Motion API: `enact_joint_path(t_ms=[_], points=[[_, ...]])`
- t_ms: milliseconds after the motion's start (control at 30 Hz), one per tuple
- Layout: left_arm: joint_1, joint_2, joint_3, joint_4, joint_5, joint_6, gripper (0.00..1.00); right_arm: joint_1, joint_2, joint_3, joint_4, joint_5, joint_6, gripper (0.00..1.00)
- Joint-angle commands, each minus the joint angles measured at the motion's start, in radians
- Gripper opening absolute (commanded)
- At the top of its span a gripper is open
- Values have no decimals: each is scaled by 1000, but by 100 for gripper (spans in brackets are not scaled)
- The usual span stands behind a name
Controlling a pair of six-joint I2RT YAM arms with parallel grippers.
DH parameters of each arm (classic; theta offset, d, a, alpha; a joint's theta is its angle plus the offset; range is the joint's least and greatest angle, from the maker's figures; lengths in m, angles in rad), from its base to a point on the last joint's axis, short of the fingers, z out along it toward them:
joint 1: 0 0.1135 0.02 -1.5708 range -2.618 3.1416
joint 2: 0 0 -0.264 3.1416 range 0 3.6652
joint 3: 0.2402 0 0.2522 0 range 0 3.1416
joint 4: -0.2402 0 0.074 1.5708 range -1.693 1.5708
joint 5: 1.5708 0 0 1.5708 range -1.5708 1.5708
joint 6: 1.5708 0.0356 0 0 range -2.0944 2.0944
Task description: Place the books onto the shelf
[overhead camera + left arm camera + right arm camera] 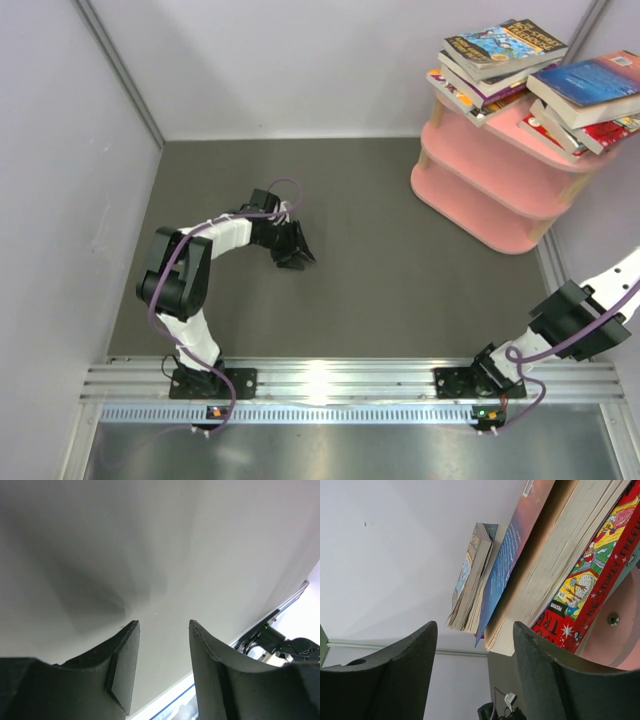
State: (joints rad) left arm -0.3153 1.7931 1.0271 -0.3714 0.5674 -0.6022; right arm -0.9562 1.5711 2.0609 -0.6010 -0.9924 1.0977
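Observation:
The pink shelf stands at the back right. On its top board lie the books in two flat stacks, a left stack and a right stack with a blue cover on top. In the right wrist view my right gripper is open just short of the stack, nothing between its fingers. Ahead of it are a blue book, a thick page edge, the red Treehouse book and the pink shelf. My left gripper hovers open and empty low over the grey table.
Pale walls close the table on the left, back and right. An aluminium rail with both arm bases runs along the near edge. The right arm reaches up off the right edge of the top view.

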Motion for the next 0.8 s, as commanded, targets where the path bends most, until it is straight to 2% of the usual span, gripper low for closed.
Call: enact_joint_path(t_ms=[0,133,200,267,300,333,400,433,467,500,600,633,767], points=[[-4,0,62,-12,-11,33,49,-72,-11,97,15,158,-65,62],[-14,0,88,-29,-9,42,49,-27,-26,119,-11,167,-110,63],[-19,-4,105,-38,-15,48,49,6,-43,137,-69,227,-194,63],[-22,-12,122,-52,-18,48,49,120,-74,160,-132,314,-272,64],[-24,-26,128,-55,-24,50,49,239,-91,153,-134,342,-339,65],[-22,-35,134,-60,-29,50,49,307,-139,133,-128,369,-370,66],[-22,-64,157,-72,-46,62,49,446,-219,-38,-19,442,-409,70],[-24,-73,162,-77,-49,64,49,582,-317,-129,54,451,-406,72],[-22,-81,171,-86,-49,67,50,650,-366,-312,157,486,-403,77],[-24,-93,177,-92,-40,73,50,778,-452,-397,193,509,-406,80],[-22,-127,186,-121,-41,90,50,951,-549,-661,193,636,-456,94],[-24,-141,182,-126,-52,94,50,1072,-595,-752,178,661,-473,98],[-22,-227,140,-144,-116,120,51,1231,-689,-914,127,767,-499,100]])
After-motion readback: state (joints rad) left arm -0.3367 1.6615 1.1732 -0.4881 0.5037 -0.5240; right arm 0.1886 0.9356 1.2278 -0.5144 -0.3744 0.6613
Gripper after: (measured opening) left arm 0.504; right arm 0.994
